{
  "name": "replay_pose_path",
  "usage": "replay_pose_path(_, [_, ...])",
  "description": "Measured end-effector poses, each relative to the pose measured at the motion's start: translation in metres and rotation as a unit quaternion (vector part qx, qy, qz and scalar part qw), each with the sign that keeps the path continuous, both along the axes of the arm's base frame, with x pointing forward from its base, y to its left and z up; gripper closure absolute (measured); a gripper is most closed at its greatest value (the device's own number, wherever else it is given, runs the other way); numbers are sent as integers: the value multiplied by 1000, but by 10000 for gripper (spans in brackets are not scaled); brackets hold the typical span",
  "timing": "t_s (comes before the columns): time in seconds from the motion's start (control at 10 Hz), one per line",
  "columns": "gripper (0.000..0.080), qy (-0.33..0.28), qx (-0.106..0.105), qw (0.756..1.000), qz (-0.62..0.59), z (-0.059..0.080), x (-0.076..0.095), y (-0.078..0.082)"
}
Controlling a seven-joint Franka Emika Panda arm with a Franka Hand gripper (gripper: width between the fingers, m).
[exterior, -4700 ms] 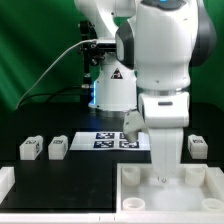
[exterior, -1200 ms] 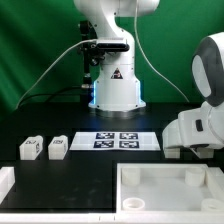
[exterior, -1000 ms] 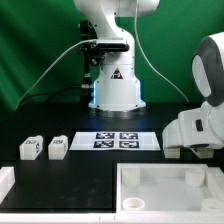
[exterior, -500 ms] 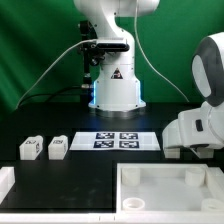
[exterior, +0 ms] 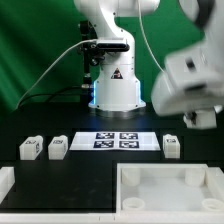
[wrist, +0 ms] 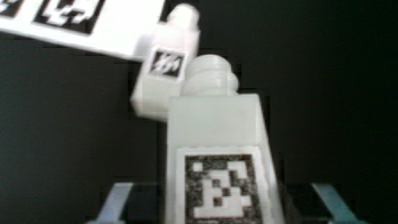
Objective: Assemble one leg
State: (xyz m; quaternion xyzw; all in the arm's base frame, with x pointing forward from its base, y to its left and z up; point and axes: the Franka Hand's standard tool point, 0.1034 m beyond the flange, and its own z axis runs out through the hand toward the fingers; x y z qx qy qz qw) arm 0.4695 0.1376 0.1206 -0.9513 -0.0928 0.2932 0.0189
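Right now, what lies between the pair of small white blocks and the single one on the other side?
Only the marker board, lying flat on the table; the exterior view shows it.

arm: robot arm (exterior: pixel 188 82) is just a white blur, high on the exterior view's right
left: leg (exterior: pixel 30 149) just beside second leg (exterior: pixel 58 148) on black table (exterior: pixel 90 175)
middle: marker board (exterior: pixel 120 140), flat
right: third leg (exterior: pixel 171 146) near the board's end
front: white tray piece (exterior: pixel 150 168)
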Motion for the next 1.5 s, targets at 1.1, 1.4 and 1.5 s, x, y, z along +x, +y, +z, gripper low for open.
replay_pose_path(1.1, [508, -506, 72, 859, 25, 45, 130, -59])
replay_pose_path(1.4, [508, -562, 60, 825, 32, 36, 126, -70])
replay_pose_path(1.5, [508, -561, 62, 825, 33, 35, 127, -67])
